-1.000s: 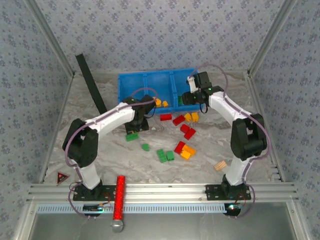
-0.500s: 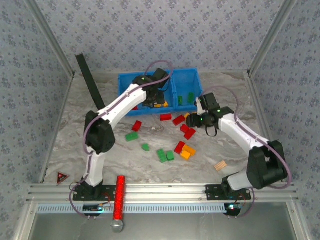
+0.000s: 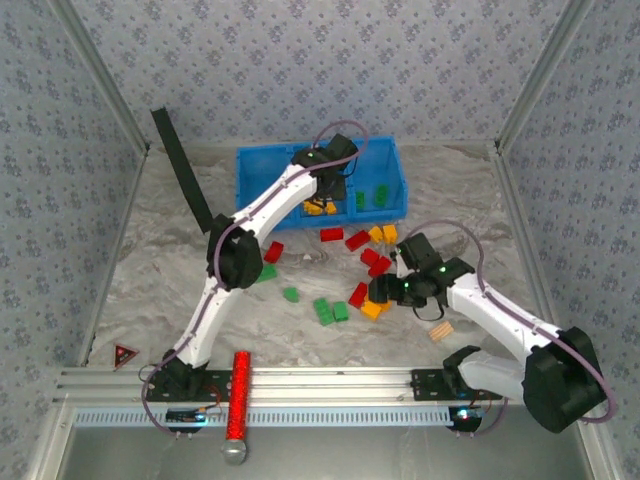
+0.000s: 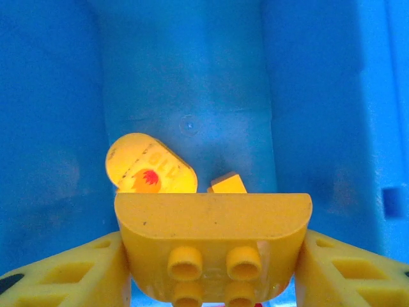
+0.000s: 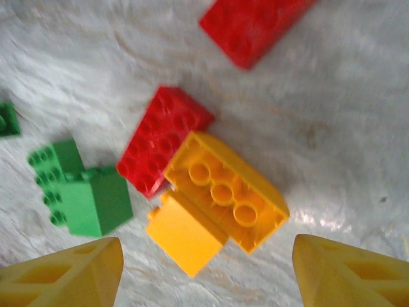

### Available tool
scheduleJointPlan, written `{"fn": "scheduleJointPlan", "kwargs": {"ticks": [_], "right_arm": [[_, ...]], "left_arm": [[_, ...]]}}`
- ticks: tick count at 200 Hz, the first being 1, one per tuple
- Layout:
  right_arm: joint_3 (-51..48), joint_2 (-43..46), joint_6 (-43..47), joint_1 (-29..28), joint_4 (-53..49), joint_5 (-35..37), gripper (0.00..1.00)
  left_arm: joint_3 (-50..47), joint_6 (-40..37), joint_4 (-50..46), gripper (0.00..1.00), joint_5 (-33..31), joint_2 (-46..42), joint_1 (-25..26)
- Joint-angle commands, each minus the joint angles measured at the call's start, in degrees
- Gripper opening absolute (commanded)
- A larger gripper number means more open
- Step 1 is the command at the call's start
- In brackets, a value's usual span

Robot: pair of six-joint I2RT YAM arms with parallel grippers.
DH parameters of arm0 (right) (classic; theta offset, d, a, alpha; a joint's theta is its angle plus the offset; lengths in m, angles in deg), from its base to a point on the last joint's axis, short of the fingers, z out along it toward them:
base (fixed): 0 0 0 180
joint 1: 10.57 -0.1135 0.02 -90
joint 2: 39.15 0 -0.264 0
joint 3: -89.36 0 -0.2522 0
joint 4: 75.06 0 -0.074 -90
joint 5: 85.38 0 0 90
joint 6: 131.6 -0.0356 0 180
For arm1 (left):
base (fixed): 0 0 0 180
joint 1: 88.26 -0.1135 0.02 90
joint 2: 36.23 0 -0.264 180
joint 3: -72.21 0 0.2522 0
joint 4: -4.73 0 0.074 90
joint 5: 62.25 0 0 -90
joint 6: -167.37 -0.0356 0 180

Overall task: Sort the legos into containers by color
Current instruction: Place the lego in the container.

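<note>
Holding the orange brick [image 4: 214,220] clamped between the fingers of my left gripper [image 4: 211,272], I have it hanging inside the middle compartment of the blue bin [image 3: 262,172]. It sits just above the round orange piece [image 4: 150,167] and a small orange piece [image 4: 227,184] on the floor of that compartment. To finish this step well, I judge I should stay centred between the 2 dividers, go a little lower so the brick does not bounce, then part the fingers straight.

My right gripper [image 5: 206,275] is spread wide and empty, low over the table, with its fingers on either side of an orange pair [image 5: 220,208]: 1 larger brick and 1 smaller one touching it. A red brick [image 5: 163,139] touches the larger one and 2 green bricks [image 5: 77,192] lie just beside. I would square the fingers to 1 orange brick and close on that alone, or the red may be dragged along. Sorted green legos [image 3: 380,195] lie in the right compartment.

1 second ago my left gripper was above the table in front of the bin; now it is over the bin. My right gripper was then at the right compartment and has swung back to the loose pile.
</note>
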Motion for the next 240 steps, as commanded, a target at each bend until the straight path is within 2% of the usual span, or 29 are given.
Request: {"fn": "scheduleJointPlan", "kwargs": {"ticks": [1, 39, 105, 144, 184, 240], "right_arm": [[-1.74, 1.22, -3.37, -1.66, -1.71, -0.48, 0.74], [-2.04, 0.64, -5.31, -3.32, -1.55, -0.25, 0.76], [-3.96, -1.12, -17.34, -6.23, 2.89, -2.36, 0.75], [-5.55, -1.05, -22.30, -8.06, 6.28, -0.01, 0.75], [-5.14, -2.52, -22.48, -8.37, 6.82, 1.46, 0.74], [-4.00, -6.12, -22.21, -8.27, 8.66, 3.50, 0.70]], "left_arm": [[2.89, -0.51, -0.89, 0.59, 0.76, 2.05, -1.02], [1.48, -0.03, -0.22, 0.60, 1.62, 3.03, -1.37], [-0.84, 0.40, 0.40, 0.65, 3.05, 3.83, -1.52], [-2.12, -0.01, 1.11, 0.70, 3.73, 3.07, -1.55], [-3.40, -0.19, 1.56, 0.76, 4.84, 2.38, -1.55], [-8.15, -0.23, 3.80, 0.78, 4.16, -3.23, -1.49]]}}
